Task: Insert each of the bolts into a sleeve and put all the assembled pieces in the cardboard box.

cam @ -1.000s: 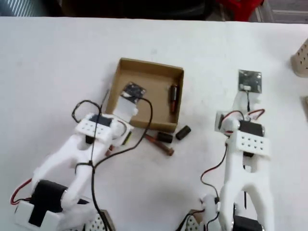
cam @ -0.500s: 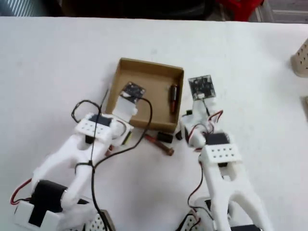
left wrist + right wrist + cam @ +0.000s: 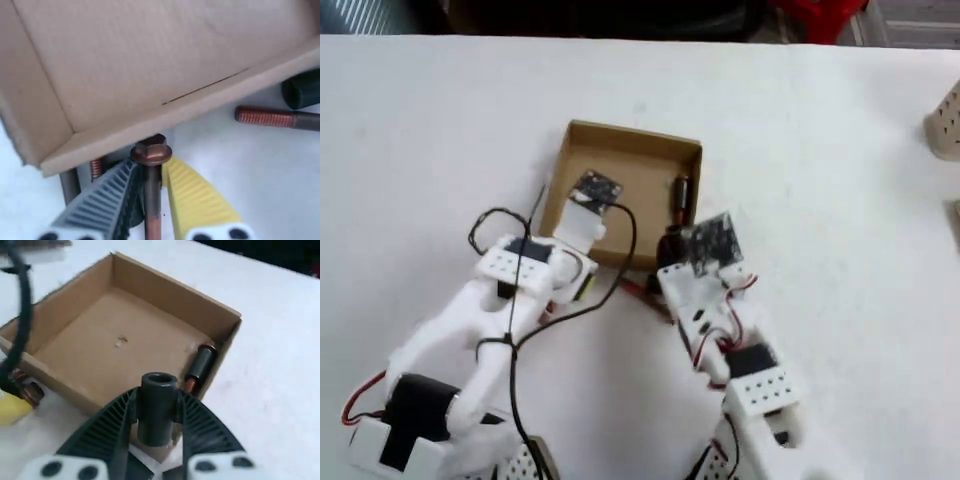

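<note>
Our right tool (image 3: 156, 397) was clamped on a black sleeve (image 3: 158, 412) beside the cardboard box (image 3: 175, 290); our left tool (image 3: 150, 175) gripped a bolt (image 3: 151, 150) at its near wall. One assembled piece (image 3: 680, 192) lay inside; a loose bolt (image 3: 265, 116) and loose sleeve (image 3: 302, 87) lay on the surface (image 3: 470, 100).

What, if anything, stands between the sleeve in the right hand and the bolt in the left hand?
A loose bolt does. The sleeve in the right hand and the bolt in the left hand are both just outside the cardboard box; a loose bolt lies low on the table between them.
</note>
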You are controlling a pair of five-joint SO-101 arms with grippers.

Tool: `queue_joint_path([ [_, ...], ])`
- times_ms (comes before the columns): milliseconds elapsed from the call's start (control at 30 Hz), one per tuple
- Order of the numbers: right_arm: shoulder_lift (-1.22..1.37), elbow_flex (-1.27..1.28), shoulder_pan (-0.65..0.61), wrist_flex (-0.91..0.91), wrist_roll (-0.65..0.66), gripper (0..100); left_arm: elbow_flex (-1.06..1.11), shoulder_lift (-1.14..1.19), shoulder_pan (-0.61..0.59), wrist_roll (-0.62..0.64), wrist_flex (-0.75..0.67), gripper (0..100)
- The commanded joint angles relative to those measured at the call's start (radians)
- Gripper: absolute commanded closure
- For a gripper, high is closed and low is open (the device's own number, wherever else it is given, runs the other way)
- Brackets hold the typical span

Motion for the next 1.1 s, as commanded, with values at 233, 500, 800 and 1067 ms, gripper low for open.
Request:
queue_joint_path([
  [233, -0.101, 0.112, -0.071, -0.228, -0.189, 98.1, -0.002, -0.048, -0.016, 0.003, -0.011, 98],
  [500, -0.099, 0.112, -0.067, -0.302, -0.324, 98.2, -0.002, -0.048, -0.016, 0.003, -0.011, 98],
  [800, -0.099, 0.112, -0.067, -0.341, -0.324, 98.2, -0.002, -0.048, -0.016, 0.003, -0.012, 98],
  [1067, -0.028, 0.097, -0.062, -0.466, -0.322, 98.2, -0.002, -0.048, -0.016, 0.003, -0.012, 98],
])
